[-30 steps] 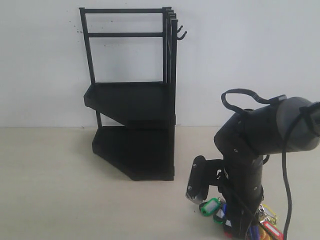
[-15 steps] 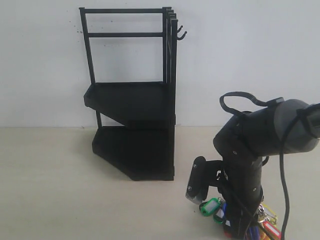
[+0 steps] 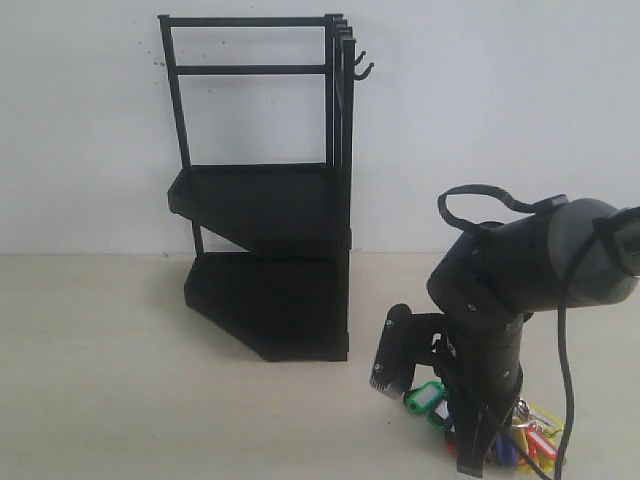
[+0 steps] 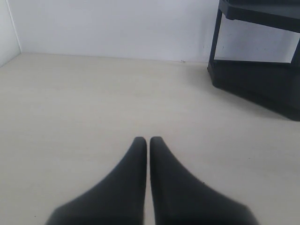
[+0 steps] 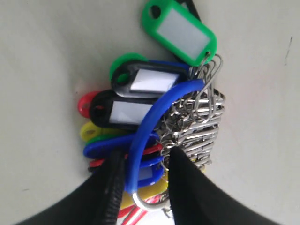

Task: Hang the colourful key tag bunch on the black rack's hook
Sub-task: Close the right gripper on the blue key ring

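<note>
Pale tabletop (image 3: 120,390), colourful key tag bunch (image 5: 126,110), fanned, blue-looped

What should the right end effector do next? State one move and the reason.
Probably close the right end effector on the blue loop: its fingers straddle the loop with a gap showing, and the key tag bunch lies on the table.

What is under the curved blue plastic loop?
Black, blue, red and yellow plastic tags, with silver metal rings beside, on the pale table. The right claw's fingers hide part of the blue loop and more tags.
</note>
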`<state>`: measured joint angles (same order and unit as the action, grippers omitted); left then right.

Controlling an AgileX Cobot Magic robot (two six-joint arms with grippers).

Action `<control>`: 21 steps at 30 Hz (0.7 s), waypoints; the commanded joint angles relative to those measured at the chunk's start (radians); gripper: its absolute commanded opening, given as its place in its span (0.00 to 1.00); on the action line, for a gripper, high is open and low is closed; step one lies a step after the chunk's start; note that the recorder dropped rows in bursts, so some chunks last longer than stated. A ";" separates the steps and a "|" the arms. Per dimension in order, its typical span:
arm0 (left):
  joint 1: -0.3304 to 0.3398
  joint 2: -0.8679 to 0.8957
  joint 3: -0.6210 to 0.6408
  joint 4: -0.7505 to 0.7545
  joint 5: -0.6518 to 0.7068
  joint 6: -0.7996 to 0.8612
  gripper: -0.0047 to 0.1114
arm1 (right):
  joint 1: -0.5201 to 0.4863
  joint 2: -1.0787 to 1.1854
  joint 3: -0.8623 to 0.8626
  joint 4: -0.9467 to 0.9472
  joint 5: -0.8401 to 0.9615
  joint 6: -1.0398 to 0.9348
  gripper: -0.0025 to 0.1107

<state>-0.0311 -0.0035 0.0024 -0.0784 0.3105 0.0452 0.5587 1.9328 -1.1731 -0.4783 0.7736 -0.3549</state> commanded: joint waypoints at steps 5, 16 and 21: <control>0.003 0.004 -0.002 -0.002 -0.003 0.000 0.08 | 0.000 -0.003 -0.002 -0.010 -0.026 0.013 0.41; 0.003 0.004 -0.002 -0.002 -0.003 0.000 0.08 | 0.000 0.012 -0.002 -0.010 -0.026 0.016 0.41; 0.003 0.004 -0.002 -0.002 -0.003 0.000 0.08 | 0.000 0.024 -0.002 -0.010 -0.028 0.016 0.41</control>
<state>-0.0311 -0.0035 0.0024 -0.0784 0.3105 0.0452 0.5587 1.9549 -1.1731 -0.4863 0.7506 -0.3399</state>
